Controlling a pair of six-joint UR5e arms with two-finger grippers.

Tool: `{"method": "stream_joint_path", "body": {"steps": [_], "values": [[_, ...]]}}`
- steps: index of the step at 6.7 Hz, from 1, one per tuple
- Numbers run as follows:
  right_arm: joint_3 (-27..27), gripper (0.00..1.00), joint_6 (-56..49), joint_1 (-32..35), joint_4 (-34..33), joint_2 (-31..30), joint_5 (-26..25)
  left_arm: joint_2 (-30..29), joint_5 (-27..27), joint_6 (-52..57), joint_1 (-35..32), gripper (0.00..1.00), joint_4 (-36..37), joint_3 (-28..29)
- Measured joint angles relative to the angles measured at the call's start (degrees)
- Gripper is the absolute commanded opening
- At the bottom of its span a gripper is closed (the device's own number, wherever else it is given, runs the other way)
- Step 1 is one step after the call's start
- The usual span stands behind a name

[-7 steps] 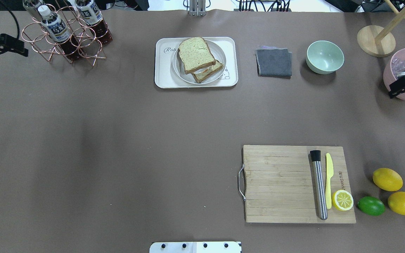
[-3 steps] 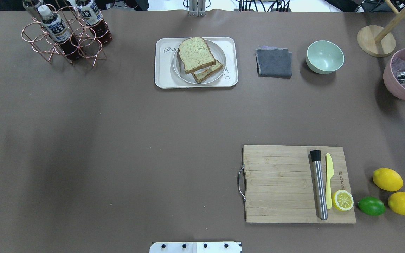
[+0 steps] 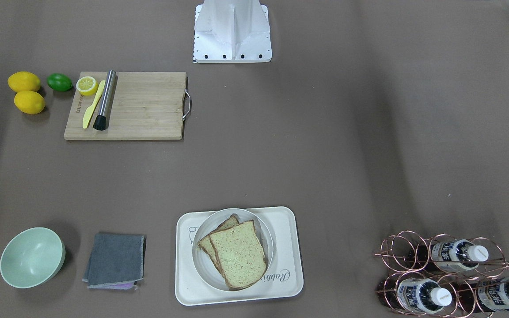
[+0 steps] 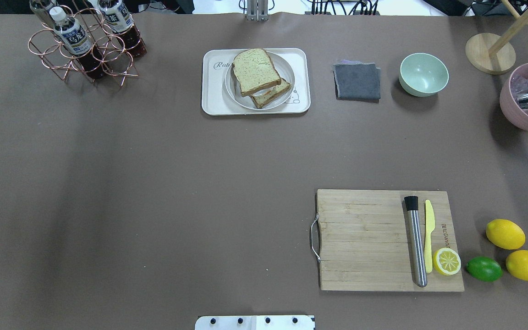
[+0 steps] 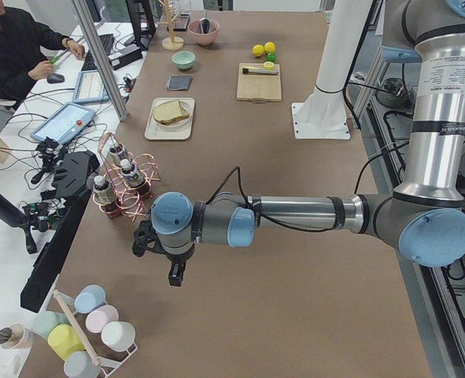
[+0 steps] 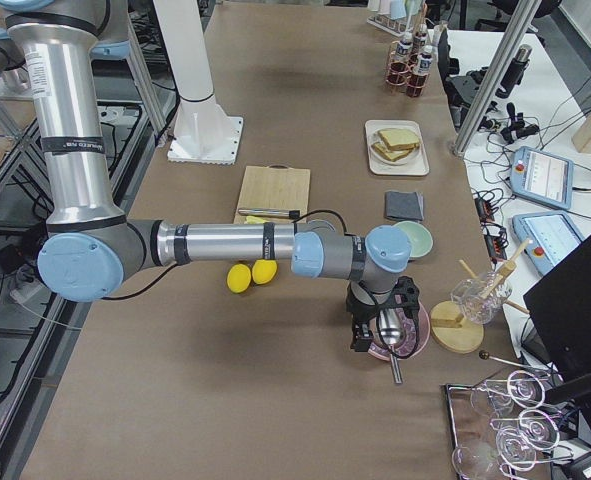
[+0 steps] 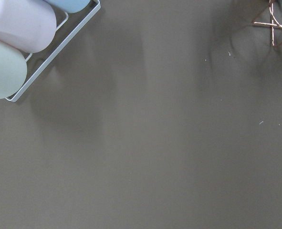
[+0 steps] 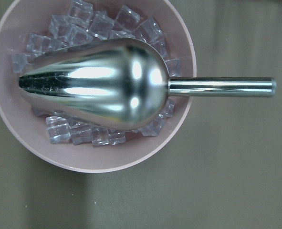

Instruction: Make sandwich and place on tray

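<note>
Two bread slices make up the sandwich [image 4: 255,72], stacked askew on a round white plate [image 4: 288,68]. The plate sits inside the tray [image 4: 211,91] at the far middle of the table (its script corner is to the left).

To the tray's right we list a folded grey cloth [image 4: 358,81], then a pale green bowl [image 4: 423,73].

Near right: a wooden cutting board [image 4: 365,238] carrying a steel muddler [image 4: 416,243], a yellow knife [image 4: 429,229] and a lemon half [image 4: 447,261]. A lime [image 4: 484,268] and two lemons [image 4: 505,233] lie just off its right edge.

Far left: a copper wire rack [image 4: 80,50] of bottles.

We see the left gripper [image 5: 174,277] hanging over bare table near that rack. The right gripper [image 6: 358,338] hangs over a pink bowl [image 8: 93,160] of ice cubes, with a metal scoop [image 8: 98,83] lying in it. We can tell that both grippers' fingers are spread wide.
</note>
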Motion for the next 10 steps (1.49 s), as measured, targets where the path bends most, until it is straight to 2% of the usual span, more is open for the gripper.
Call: {"method": "stream_joint_path", "body": {"steps": [2, 5, 10], "values": [[0.0, 1.00, 0.0, 2.8, -0.1, -0.8, 0.4, 0.4, 4.9, 1.4, -0.2, 0.97, 0.0, -0.1], [0.7, 1.00, -0.2, 7.1, -1.6, -1.8, 0.8, 0.7, 5.6, 1.5, -0.1, 0.97, -0.2, -0.2], [1.0, 1.00, -0.2, 7.7, -1.3, -1.9, 0.4, 0.6, 5.6, 1.5, 0.0, 0.97, -0.2, -0.2]]}}
